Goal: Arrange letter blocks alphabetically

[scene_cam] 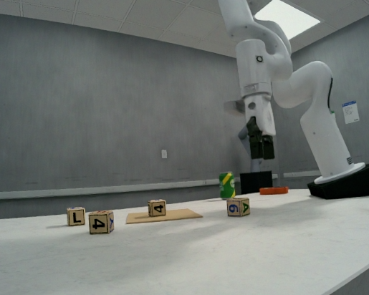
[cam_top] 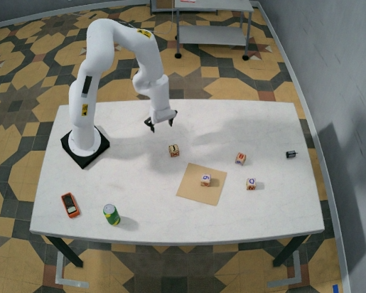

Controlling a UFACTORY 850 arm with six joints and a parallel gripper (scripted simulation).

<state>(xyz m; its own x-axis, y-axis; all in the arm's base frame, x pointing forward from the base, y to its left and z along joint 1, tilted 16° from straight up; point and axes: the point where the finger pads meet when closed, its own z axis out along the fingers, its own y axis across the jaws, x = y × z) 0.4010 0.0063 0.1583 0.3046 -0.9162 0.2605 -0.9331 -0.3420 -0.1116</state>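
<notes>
A tan mat (cam_top: 199, 183) lies on the white table, right of the middle. On it stands a block (cam_top: 205, 180) with a blue digit on top; it also shows in the exterior view (scene_cam: 157, 208). A block with J on top (cam_top: 173, 150) (scene_cam: 238, 207) stands off the mat, toward the robot base. A block with a red letter on top (cam_top: 240, 158) and a block with Q on top (cam_top: 251, 183) stand off the mat to its right. My gripper (cam_top: 160, 122) (scene_cam: 261, 147) is open and empty. It hangs well above the table, between the base and the J block.
A green can (cam_top: 111, 215) and an orange handheld device (cam_top: 70, 205) sit near the front left edge. A small dark object (cam_top: 291, 154) lies at the far right. The robot base (cam_top: 84, 144) stands at the left. A metal cart (cam_top: 213, 21) stands behind the table.
</notes>
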